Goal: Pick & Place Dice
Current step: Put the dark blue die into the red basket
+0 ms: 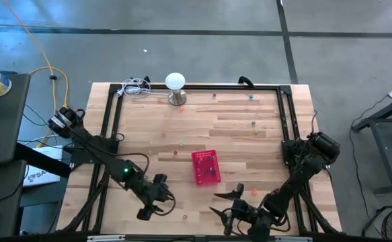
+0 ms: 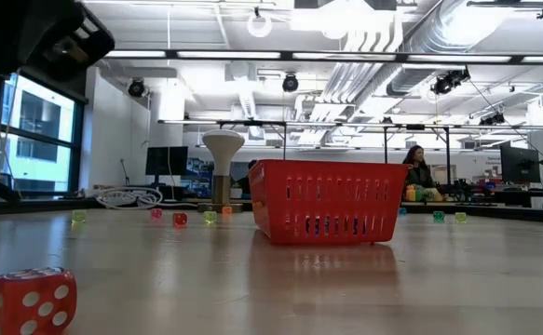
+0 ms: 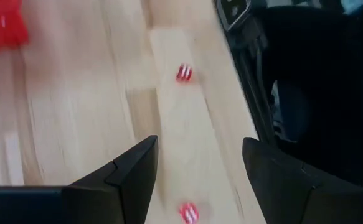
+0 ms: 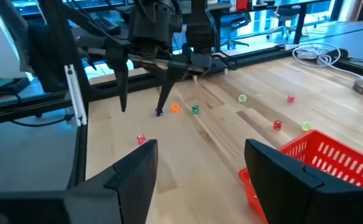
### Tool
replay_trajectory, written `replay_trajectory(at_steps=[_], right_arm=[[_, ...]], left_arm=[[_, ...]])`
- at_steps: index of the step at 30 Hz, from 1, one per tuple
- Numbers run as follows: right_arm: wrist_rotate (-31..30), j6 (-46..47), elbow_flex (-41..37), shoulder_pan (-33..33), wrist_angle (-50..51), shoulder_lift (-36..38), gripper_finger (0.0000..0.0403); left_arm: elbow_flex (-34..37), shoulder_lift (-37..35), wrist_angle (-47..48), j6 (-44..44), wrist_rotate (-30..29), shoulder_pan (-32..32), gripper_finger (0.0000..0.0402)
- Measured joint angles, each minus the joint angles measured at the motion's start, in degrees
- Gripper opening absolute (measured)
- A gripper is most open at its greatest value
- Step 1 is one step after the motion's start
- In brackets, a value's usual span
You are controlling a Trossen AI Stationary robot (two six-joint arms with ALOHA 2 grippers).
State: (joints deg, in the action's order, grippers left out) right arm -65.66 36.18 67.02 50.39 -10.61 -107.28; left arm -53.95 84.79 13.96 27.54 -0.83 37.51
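Many tiny dice in mixed colours lie scattered on the wooden table (image 1: 249,144). Two red ones show in the left wrist view: a die (image 3: 184,73) ahead and a die (image 3: 188,213) low between the fingers. A red die (image 2: 29,300) sits close in the low view. The red basket (image 1: 206,167) stands at the table's middle, with dice (image 2: 327,225) inside. My left gripper (image 1: 150,205) hovers open near the near edge, left of the basket, fingers pointing down (image 4: 142,109). My right gripper (image 1: 220,204) is open near the near edge, right of it.
A white dome-topped lamp (image 1: 175,87) stands at the far edge beside a coil of white cable (image 1: 136,87). A black frame (image 1: 111,114) borders the table. One red die lies between the two grippers. A person (image 2: 418,172) sits in the room behind.
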Motion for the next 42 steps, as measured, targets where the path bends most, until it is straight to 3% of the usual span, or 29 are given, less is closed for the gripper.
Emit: replay_trajectory(at_steps=[13,24,30,35,42], right_arm=[[0.2,-0.1,0.0,0.1,0.9,0.0,0.0231],[0.0,0.0,0.0,0.1,0.9,-0.1,0.0231],[0.3,0.0,0.0,-0.3,0.9,-0.1,0.0231],[2.5,0.3,0.0,-0.7,0.9,-0.1,0.0231],[2.8,1.1,0.0,-1.1,1.0,-0.1,0.0231]], left_arm=[[0.0,0.0,11.6,17.1,8.5,3.6,0.0227],[0.9,0.0,24.0,25.4,-3.5,10.3,0.0221],[0.9,0.3,24.6,21.7,-5.9,13.5,0.022],[1.0,0.3,25.6,20.1,-11.4,16.1,0.022],[3.4,0.3,25.5,26.3,-14.4,17.7,0.022]])
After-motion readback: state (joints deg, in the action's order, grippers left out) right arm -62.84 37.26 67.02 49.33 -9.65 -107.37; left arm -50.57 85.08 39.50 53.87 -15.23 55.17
